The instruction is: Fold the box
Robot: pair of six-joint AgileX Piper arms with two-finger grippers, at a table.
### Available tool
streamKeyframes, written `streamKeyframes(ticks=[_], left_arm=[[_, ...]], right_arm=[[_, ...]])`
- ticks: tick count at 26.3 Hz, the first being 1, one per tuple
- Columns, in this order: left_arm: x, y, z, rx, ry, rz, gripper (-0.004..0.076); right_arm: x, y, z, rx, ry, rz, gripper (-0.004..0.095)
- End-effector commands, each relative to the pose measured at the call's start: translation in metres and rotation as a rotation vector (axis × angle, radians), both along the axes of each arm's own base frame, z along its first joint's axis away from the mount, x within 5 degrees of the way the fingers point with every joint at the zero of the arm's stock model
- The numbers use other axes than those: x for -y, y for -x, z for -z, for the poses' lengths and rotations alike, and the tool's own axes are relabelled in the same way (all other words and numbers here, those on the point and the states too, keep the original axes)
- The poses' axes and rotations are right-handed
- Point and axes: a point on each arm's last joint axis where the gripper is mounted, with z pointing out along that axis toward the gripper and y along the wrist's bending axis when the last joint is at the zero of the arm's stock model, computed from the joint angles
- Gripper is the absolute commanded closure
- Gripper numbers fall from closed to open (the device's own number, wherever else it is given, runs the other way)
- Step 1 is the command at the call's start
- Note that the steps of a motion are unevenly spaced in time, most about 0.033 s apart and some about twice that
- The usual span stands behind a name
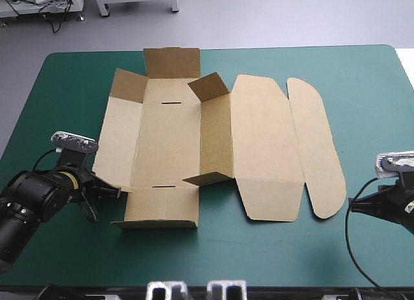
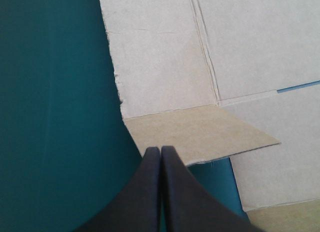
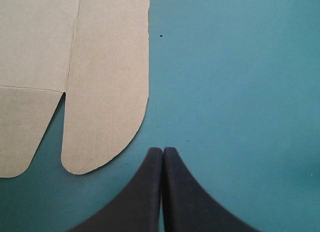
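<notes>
Left arm (image 1: 29,206) low at the near left corner, left gripper (image 2: 160,148) fingers pressed together in one pointed arch, right arm (image 1: 396,203) low at near right, right gripper (image 3: 163,148) likewise closed.

The cut-sheet brown cardboard box (image 1: 168,145) is plain and unprinted; its raised flaps read a darker brown than its flat panels, and two thin slots (image 1: 171,103) show as dark lines across the board. The counter (image 1: 291,261) has a uniform teal-green cover with no pattern, marked only by one small dark speck (image 3: 161,36) seen in the right wrist view. The broad curved fingers of the left hand (image 2: 160,148) and of the right hand (image 3: 163,149) are solid matte black, without markings.
</notes>
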Motion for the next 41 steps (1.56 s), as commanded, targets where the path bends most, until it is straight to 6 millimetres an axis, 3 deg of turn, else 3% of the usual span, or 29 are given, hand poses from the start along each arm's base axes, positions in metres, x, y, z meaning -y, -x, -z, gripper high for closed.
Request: streamKeyframes(ticks=[1, 25, 29, 35, 41], left_arm=[[0.001, -0.002, -0.012, 0.072, 0.031, -0.004, 0.0734], [0.003, -0.005, -0.016, 0.127, 0.052, 0.012, 0.0734], [0.005, -0.007, -0.014, 0.117, 0.007, 0.077, 0.0724], [0.008, -0.050, -0.027, 0.134, -0.063, 0.083, 0.0709], [0.002, -0.101, -0.049, 0.163, 0.067, 0.116, 0.0709]], right_arm=[[-0.002, -0.003, -0.009, 0.065, -0.024, -0.007, 0.0928], [-0.001, -0.001, -0.007, 0.034, -0.003, -0.008, 0.0928], [-0.001, -0.001, -0.007, 0.034, -0.003, -0.008, 0.0928], [-0.002, -0.003, -0.010, 0.072, -0.016, -0.012, 0.0928], [-0.003, -0.004, -0.011, 0.087, -0.021, -0.014, 0.0928]])
